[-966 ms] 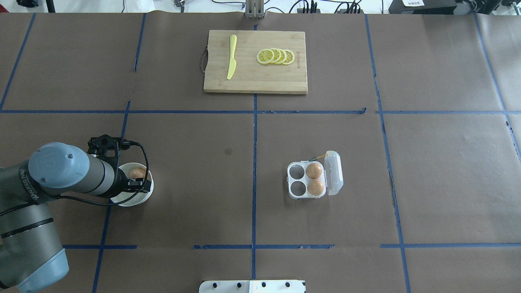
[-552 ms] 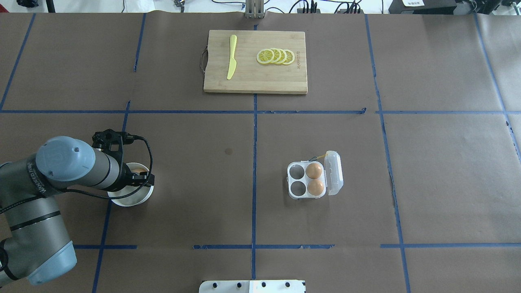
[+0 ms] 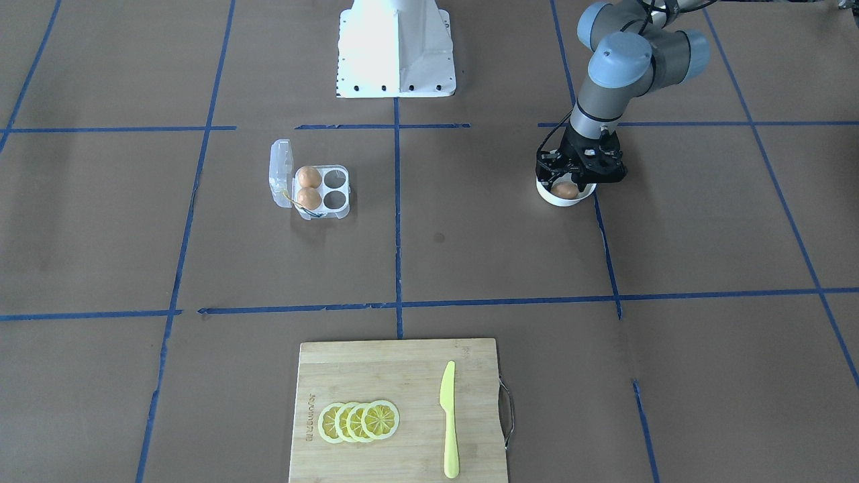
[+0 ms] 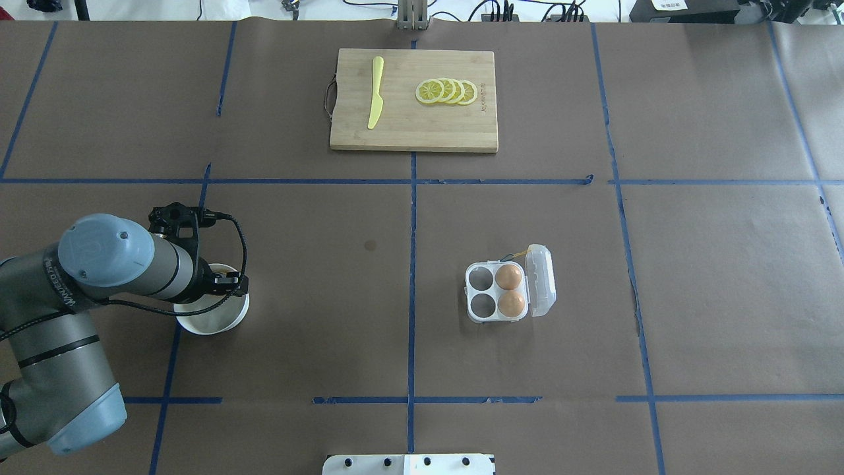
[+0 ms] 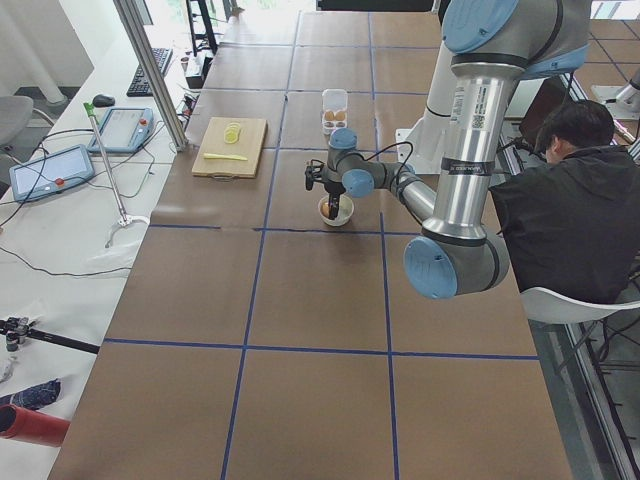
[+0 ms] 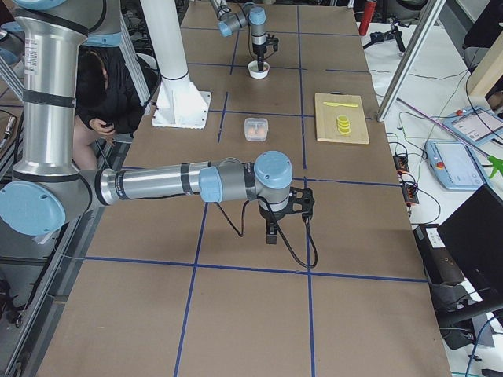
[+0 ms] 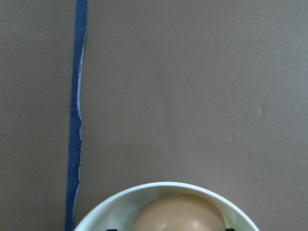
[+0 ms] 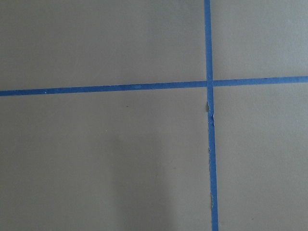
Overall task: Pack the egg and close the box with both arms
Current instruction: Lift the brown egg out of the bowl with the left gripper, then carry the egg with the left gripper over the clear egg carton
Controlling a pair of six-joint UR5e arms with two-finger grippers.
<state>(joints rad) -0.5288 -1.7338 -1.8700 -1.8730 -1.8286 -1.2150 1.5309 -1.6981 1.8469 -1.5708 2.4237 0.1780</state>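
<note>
Plenty of bare surface (image 4: 369,330) separates your left arm (image 4: 112,264), lower left of the overhead view, from the open box (image 4: 498,291) right of centre, two cups unfilled. The left end effector (image 3: 571,182) hangs released in the white bowl (image 4: 214,330), straddling the egg (image 3: 567,191). Picking looks the step in hand: clench gently, lift clear of the rim, then cross. Of the right end effector (image 6: 271,229) you cannot tell the grip.

Cutting board (image 4: 412,128): burnt-in mark along one short edge, illegible. Left arm (image 4: 79,290): lettering on joint band, illegible.
</note>
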